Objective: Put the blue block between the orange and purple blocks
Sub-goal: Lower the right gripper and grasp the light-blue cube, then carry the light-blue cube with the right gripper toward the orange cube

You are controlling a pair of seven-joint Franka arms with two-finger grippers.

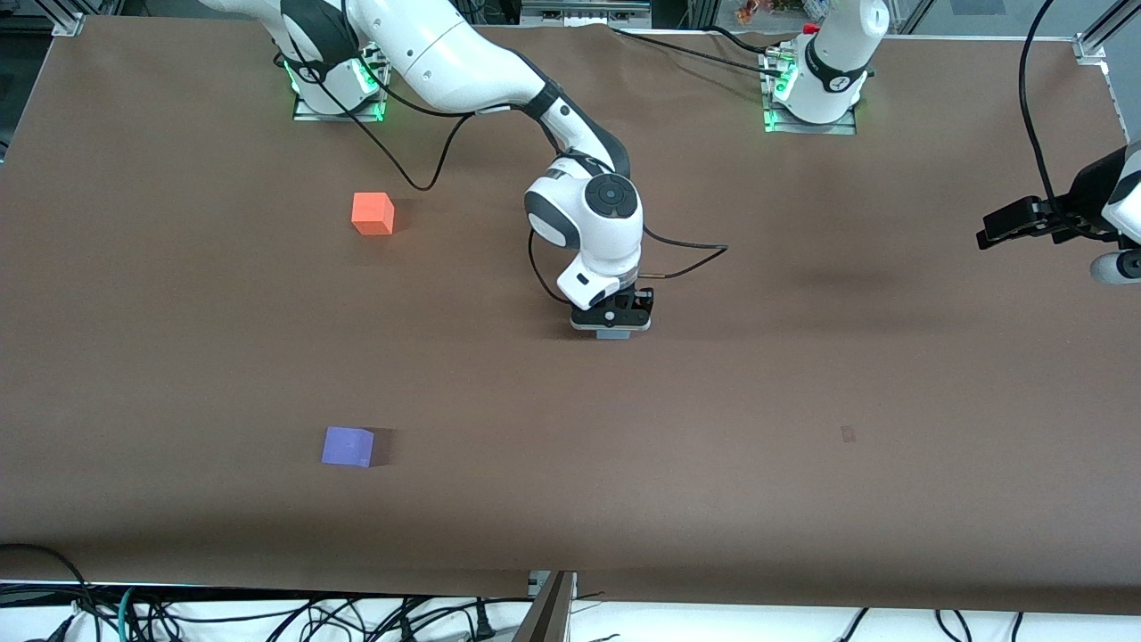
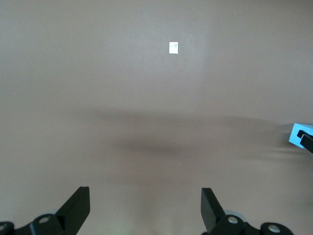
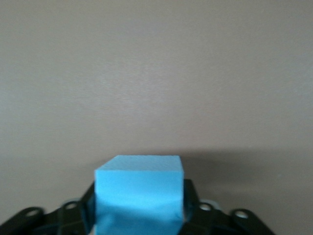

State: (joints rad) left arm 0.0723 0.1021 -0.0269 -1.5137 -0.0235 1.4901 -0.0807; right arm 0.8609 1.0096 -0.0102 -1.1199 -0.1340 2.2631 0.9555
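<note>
Pointing straight down mid-table, right hand [image 1: 611, 332] closing on blue block [image 3: 138, 193], left hand [image 2: 145, 210] waiting, fingers spread, empty.

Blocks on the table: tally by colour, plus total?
Orange block: 1, on the table toward the right arm's end
Purple block: 1, nearer the front camera than the orange one
Blue block: 1, between the fingers of the right gripper, low at mid-table
Total: 3
The left gripper waits open over bare table.
</note>
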